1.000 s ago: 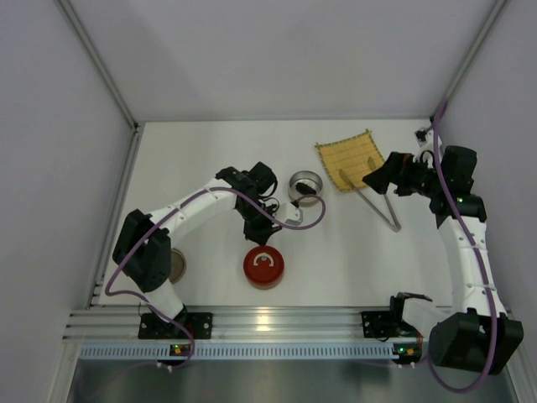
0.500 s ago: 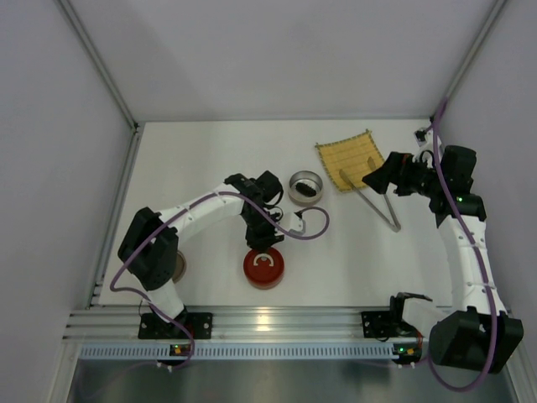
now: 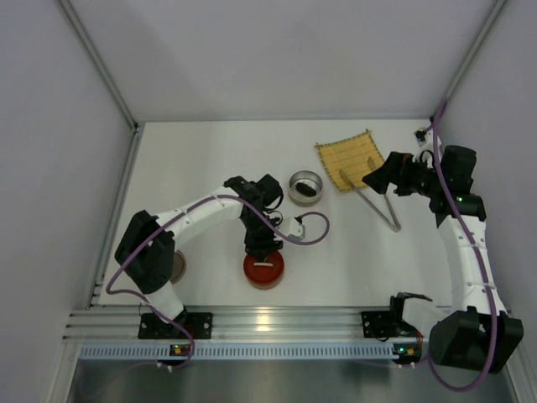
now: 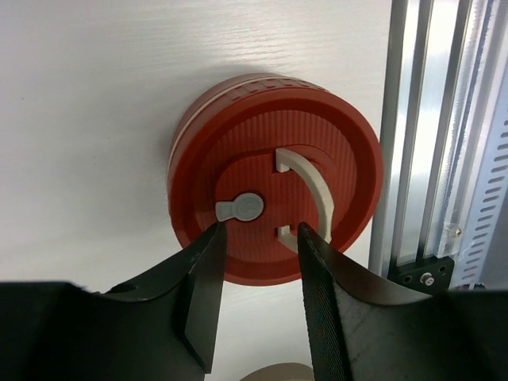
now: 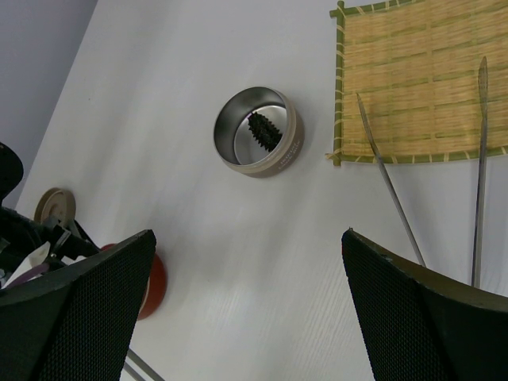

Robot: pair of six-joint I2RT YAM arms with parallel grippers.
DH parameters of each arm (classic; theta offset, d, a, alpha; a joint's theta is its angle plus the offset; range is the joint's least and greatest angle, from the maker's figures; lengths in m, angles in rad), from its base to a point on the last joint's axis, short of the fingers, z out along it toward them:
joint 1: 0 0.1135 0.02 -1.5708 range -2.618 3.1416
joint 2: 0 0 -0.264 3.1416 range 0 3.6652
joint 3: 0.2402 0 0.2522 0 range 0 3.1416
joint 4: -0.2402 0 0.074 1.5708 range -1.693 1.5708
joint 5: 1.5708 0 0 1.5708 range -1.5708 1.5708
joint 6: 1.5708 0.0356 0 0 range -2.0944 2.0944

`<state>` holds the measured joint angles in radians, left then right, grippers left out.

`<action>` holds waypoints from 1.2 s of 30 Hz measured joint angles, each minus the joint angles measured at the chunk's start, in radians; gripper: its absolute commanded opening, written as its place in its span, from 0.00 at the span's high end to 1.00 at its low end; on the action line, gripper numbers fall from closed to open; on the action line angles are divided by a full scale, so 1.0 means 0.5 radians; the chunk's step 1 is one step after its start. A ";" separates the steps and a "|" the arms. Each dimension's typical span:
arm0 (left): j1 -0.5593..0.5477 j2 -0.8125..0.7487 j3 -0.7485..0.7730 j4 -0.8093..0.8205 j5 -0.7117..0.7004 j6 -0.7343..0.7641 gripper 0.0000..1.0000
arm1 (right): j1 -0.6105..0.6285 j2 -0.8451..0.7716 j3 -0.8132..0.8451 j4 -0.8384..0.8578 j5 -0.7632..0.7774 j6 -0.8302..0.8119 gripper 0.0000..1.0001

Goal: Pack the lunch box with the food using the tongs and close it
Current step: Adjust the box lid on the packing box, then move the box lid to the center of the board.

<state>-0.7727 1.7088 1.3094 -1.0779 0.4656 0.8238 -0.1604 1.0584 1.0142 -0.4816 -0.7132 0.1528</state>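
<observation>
The lunch box (image 3: 304, 187) is a small round metal tin, uncovered, with a dark spiky piece of food (image 5: 263, 130) inside. Its red round lid (image 4: 274, 175), with a white curved handle, lies flat near the front rail. My left gripper (image 4: 260, 230) hovers just over the lid, jaws open with nothing between them. The tongs (image 3: 376, 201) lie with their tips on the yellow woven mat (image 3: 351, 159). My right gripper (image 5: 248, 233) hangs wide open and empty above the table, beside the tongs (image 5: 389, 182).
A brown round disc (image 3: 178, 267) lies at the front left, by the left arm's base. The aluminium rail (image 4: 413, 135) runs along the front edge, right beside the red lid. Grey walls close in the table on three sides.
My left gripper has moved slightly down and toward the front, over the red lid, and its jaws have opened. The right arm has not moved.
</observation>
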 measured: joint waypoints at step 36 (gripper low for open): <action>1.805 -0.184 -0.449 -0.133 -0.421 -0.453 0.58 | -0.001 0.067 0.001 -0.028 -0.048 -0.106 0.01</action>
<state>0.1299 1.6169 1.0851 -1.1442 0.2550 0.5972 -0.1608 1.0920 1.0145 -0.4957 -0.7372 0.0998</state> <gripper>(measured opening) 0.416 0.993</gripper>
